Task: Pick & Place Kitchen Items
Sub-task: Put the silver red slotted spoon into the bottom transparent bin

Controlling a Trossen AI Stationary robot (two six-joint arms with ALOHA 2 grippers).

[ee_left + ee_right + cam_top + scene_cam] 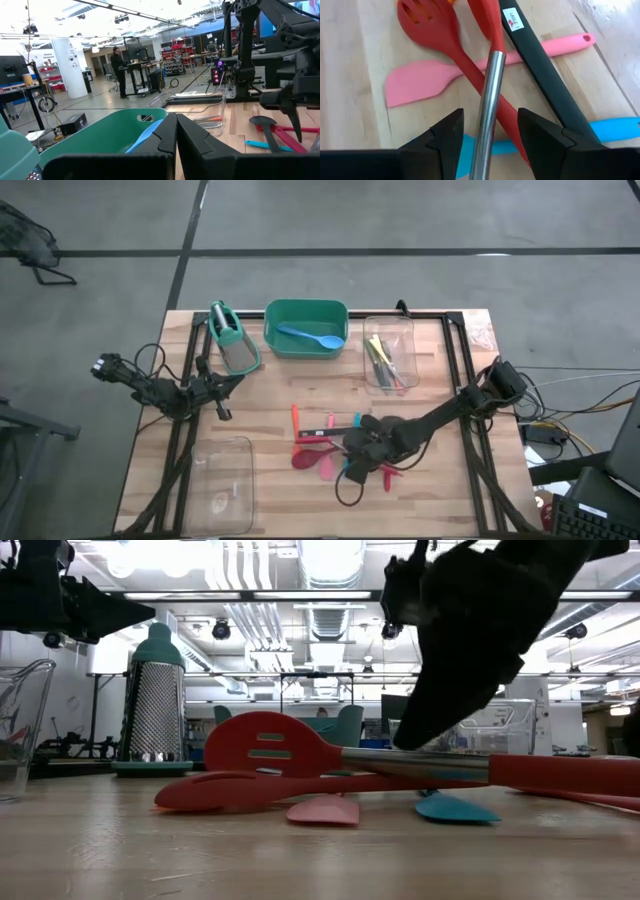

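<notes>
Several slim utensils lie piled on the wooden table [270,430] at front centre. Among them are a red slotted turner with a metal shaft [490,90], a red slotted spoon [427,22], a pink spatula [420,80], a black handle [540,65] and a blue handle [615,127]. The turner [270,745] rests on top of the others. My right gripper [487,135] is open just above the pile [362,448], one finger on each side of the metal shaft, with a gap on both sides. My left gripper [176,132] is shut and empty at the table's left [232,378].
A green tub [305,330] with a blue spoon [312,337] stands at the far centre. Left of it is a metal grater with a teal handle [232,340]; right of it is a clear bin [390,350] holding several utensils. Another clear bin [222,480] stands at the front left.
</notes>
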